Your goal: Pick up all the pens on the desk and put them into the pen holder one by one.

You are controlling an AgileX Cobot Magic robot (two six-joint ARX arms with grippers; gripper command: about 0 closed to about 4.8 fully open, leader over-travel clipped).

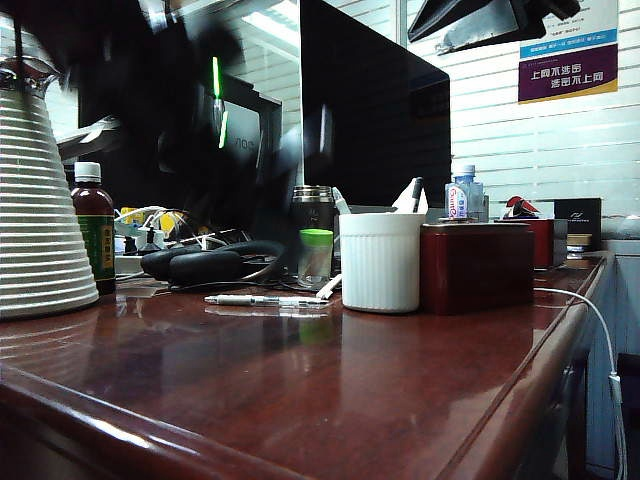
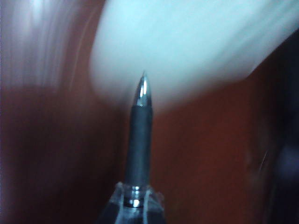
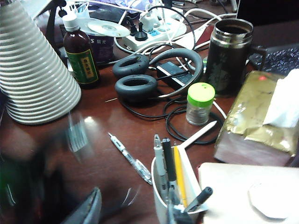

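Observation:
My left gripper [image 2: 135, 198] is shut on the black pen [image 2: 140, 135], whose silver tip points at a blurred white shape I cannot identify. In the exterior view that arm's dark blur [image 1: 215, 110] shows, high at the left. The white ribbed pen holder [image 1: 380, 262] [image 3: 161, 198] stands mid-desk [image 1: 300, 400] with several pens in it. A thin white-and-clear pen [image 1: 265, 300] [image 3: 131, 157] lies on the desk left of the holder. A stubby white pen [image 1: 328, 287] [image 3: 198, 134] lies behind it. My right gripper [image 3: 133, 214] hangs open high above the desk.
A dark red box [image 1: 475, 265] stands right of the holder. A green-lidded jar [image 1: 315, 257], a steel mug [image 1: 312, 205], headphones [image 1: 200, 262] and cables sit behind it. A ribbed white cone [image 1: 35, 220] and a brown bottle [image 1: 93, 235] stand at the left.

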